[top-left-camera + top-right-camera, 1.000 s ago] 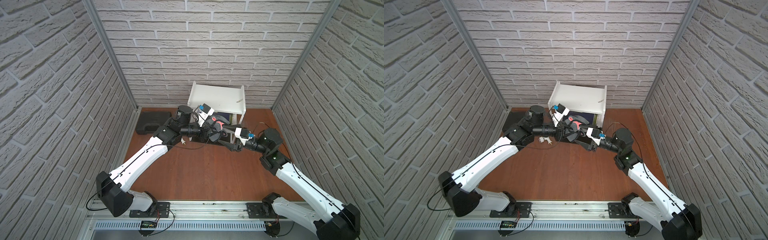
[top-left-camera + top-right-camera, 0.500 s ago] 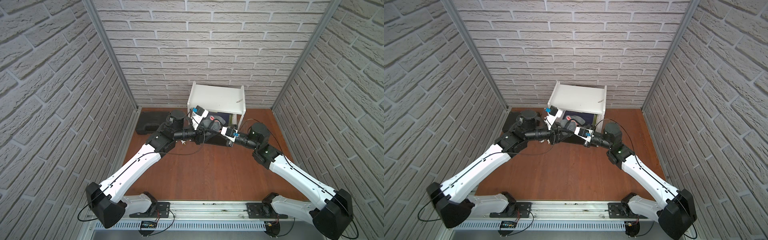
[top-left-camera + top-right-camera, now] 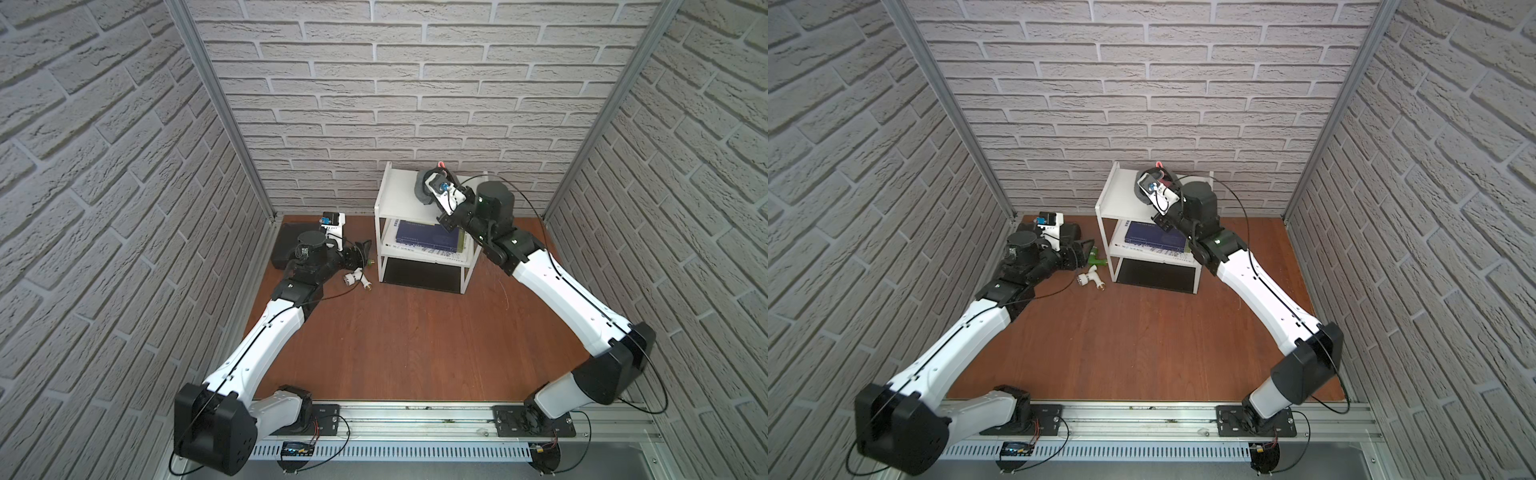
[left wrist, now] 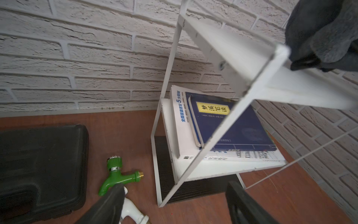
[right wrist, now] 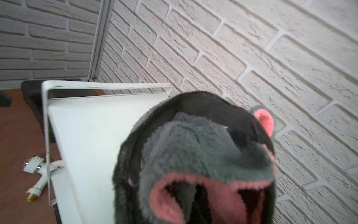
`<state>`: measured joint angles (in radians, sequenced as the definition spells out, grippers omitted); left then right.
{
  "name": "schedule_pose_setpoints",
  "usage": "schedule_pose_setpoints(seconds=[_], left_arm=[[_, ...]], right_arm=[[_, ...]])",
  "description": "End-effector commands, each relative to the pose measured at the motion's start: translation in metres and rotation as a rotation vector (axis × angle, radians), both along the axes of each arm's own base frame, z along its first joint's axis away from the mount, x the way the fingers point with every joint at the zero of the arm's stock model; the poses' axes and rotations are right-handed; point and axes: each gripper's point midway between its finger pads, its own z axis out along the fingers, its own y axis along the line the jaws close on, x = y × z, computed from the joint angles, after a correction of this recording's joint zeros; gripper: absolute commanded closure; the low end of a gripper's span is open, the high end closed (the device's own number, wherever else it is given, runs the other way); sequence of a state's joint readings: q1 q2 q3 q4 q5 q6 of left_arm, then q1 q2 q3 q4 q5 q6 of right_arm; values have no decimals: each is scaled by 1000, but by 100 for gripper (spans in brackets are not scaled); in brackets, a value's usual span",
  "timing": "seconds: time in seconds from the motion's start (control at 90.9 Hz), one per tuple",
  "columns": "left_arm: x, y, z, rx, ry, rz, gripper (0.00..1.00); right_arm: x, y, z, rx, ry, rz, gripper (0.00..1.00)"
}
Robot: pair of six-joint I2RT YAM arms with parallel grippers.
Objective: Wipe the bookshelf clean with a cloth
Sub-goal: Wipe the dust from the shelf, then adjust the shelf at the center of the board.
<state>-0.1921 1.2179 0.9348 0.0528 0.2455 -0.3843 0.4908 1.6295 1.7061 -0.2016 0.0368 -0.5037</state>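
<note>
Two arms reach toward the bookshelf [image 3: 397, 195], which stands against the back wall, upper centre in both top views. The right gripper [image 3: 432, 185] is clamped on the cloth [image 5: 193, 151], bunched grey side out with pink folds showing. The bundle sits over the middle part of the top board, and whether it presses on the board I cannot tell. The left gripper [image 4: 177, 203] hangs low, left of the shelf, jaws wide apart and holding nothing, near a green tap [image 4: 116, 174] and a white tap [image 3: 355, 279] on the table. Books [image 4: 232, 126] lie on the middle tier. A black case [image 3: 284, 243] sits by the left wall.
</note>
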Motion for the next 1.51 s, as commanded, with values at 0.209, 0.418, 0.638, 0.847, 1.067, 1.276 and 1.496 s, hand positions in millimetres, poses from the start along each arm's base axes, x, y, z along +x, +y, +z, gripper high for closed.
schedule_pose_setpoints(seconds=[0.209, 0.418, 0.638, 0.847, 1.067, 1.276, 1.496], left_arm=[[36, -56, 51, -47, -236, -338, 21], [55, -53, 36, 16, -217, -304, 43], [50, -62, 29, 53, -234, -301, 76], [36, -65, 20, 215, -228, -181, 96], [34, -44, 7, 267, -146, -33, 100], [40, -38, 0, 299, -113, -19, 98], [25, -46, 3, 203, -103, -75, 82]], right_arm=[[24, 10, -32, -135, 145, -123, 97], [3, -61, -29, -180, 111, -281, 97], [-99, -21, 21, 224, 80, 218, 97], [-129, -64, 31, 468, 17, 117, 97], [-139, -200, -9, 688, -80, -429, 98], [-115, -274, -115, 633, 55, -826, 97], [-62, -268, -220, 534, 366, -835, 97]])
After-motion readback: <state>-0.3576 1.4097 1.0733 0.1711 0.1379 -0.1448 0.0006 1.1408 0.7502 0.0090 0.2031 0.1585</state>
